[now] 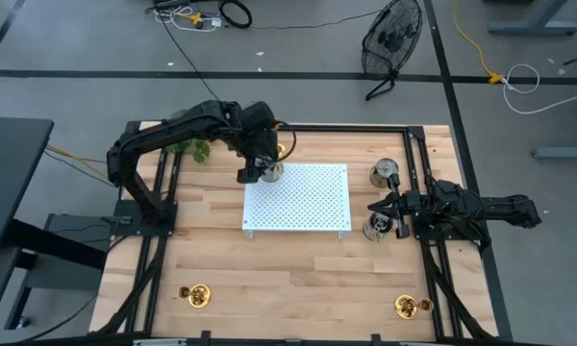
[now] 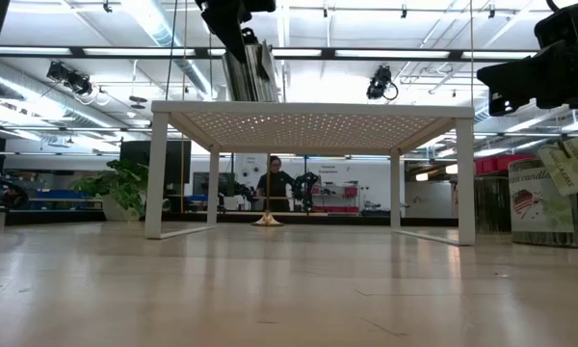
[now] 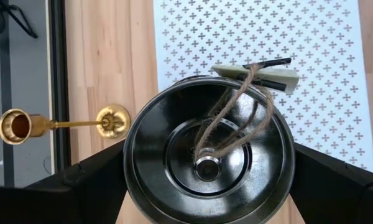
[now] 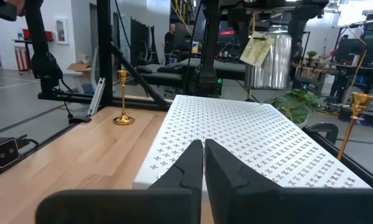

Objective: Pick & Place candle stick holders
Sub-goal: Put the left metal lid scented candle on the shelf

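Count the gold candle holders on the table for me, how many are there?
3 gold candle holders: one near the table's bottom-left corner in the high view, one near its bottom-right corner, and one at the top edge, just beyond the white stand.

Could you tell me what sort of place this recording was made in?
Probably a robotics lab or workshop: a wooden table in a metal frame, a floor fan and loose cables on the bare floor, and more equipment under strip lights.
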{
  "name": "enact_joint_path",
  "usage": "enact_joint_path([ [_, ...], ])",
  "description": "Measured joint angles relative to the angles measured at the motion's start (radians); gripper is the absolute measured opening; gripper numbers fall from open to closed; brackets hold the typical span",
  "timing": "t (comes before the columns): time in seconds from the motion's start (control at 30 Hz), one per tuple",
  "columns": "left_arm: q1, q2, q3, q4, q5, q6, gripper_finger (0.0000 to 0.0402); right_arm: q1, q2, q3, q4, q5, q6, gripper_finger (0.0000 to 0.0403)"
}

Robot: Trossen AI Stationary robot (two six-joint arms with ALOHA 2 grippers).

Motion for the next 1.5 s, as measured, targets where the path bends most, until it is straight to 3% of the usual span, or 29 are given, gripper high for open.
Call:
enact_joint_path([
  [0.57, -0.043, 0.008, 0.008, 0.062, 0.048, -0.009, 0.0378, 0.0, 0.0, 0.0, 0.0, 0.0, 0.0, 0.0021],
  [1.1, -0.054, 0.23, 0.367, -0.057, 0.052, 0.008, 0.0378, 0.0, 0.0, 0.0, 0.0, 0.0, 0.0, 0.0021],
  [1.5, -0.092, 0.283, 0.4, -0.057, 0.051, 0.011, 0.0378, 0.0, 0.0, 0.0, 0.0, 0.0, 0.0, 0.0021],
])
